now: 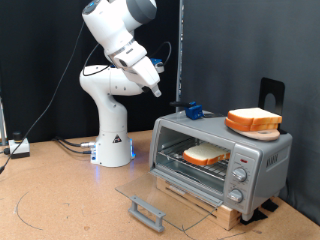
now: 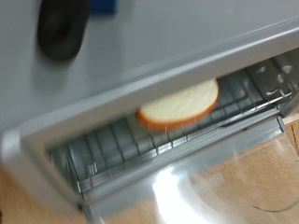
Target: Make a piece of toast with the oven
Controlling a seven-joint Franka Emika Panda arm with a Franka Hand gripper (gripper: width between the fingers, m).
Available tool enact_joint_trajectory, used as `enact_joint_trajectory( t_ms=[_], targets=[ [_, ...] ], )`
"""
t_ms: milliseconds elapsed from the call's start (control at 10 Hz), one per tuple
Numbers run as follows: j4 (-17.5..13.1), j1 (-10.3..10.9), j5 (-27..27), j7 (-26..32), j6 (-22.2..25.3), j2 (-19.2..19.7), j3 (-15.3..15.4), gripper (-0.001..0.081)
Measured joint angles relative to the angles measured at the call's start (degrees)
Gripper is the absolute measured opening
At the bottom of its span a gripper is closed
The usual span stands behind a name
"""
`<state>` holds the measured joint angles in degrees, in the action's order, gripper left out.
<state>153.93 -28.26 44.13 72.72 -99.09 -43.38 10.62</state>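
I see the piece of toast (image 1: 205, 155) (image 2: 179, 104) lying flat on the wire rack (image 2: 121, 145) inside the oven (image 1: 222, 158) (image 2: 140, 65). The glass door (image 1: 160, 196) is folded down, its grey handle (image 1: 147, 211) low at the front. A bread pile (image 1: 253, 121) sits on the oven's roof. My gripper (image 1: 158, 90) hangs above the oven, touching nothing; I cannot tell how its fingers stand.

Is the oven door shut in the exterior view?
No, the oven door hangs open, with the piece of toast on its rack.
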Motion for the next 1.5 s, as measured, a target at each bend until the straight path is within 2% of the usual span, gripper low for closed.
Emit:
enact_joint_trajectory(
  t_ms=[200,400,500,600,800,1000,1100,1300,1400,1500],
  targets=[
    [0.07,-0.83,3.99,-13.23,0.06,-0.16,0.10,0.0807],
    [1.34,-4.12,6.57,-22.69,-2.76,-0.96,-0.57,0.0807],
    [2.63,-5.81,7.49,-26.68,-3.27,-2.63,-0.69,0.0807],
    [2.57,-5.60,7.04,-24.58,-2.74,-2.51,-0.67,0.0807],
    [1.92,-6.92,6.53,-37.62,-0.11,-1.58,-0.24,0.0807],
    [1.06,-9.80,4.18,-49.79,-0.06,1.34,0.26,0.0807],
    [0.56,-11.37,2.56,-52.94,-1.30,3.57,0.84,0.0807],
    [0.19,-12.90,1.49,-53.36,-7.52,7.04,2.66,0.0807],
    [0.19,-12.89,1.32,-53.30,-5.96,7.03,2.54,0.0807],
    [-0.70,-12.88,-1.85,-53.14,0.46,7.56,1.82,0.0807]
  ],
)
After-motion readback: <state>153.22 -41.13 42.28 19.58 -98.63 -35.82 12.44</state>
